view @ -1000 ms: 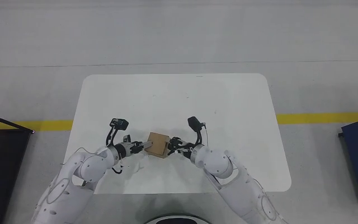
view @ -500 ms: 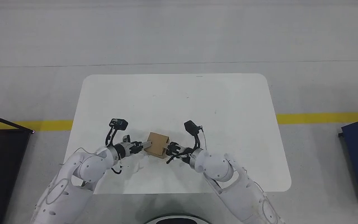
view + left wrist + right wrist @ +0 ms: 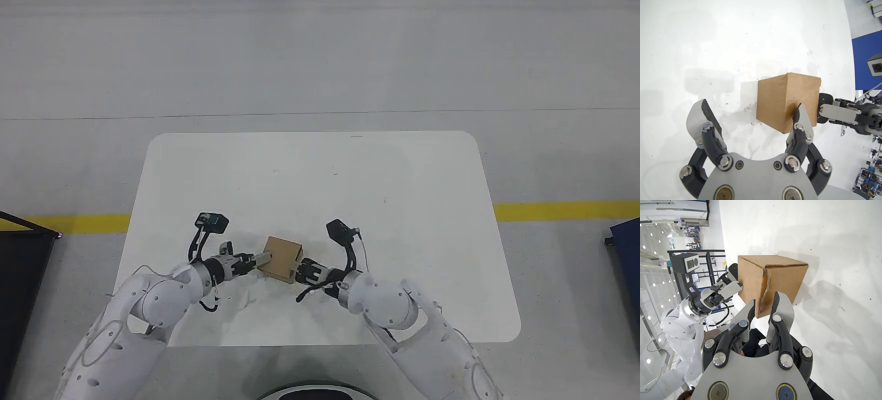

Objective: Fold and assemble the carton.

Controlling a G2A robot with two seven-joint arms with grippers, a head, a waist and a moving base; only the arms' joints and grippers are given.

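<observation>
The left tool (image 3: 752,105) is spread wide, one finger touching the small brown cardboard carton (image 3: 283,258). The right tool (image 3: 764,301), narrowly parted, seems to press its torn seam. The carton sits on the white worktop (image 3: 400,180).

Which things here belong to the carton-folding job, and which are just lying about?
Job in hand: carton; left tool touching one side of it; right tool at the opposite side; table underneath.
Just about: yellow floor stripe; blue object and dark frame off the table.
</observation>
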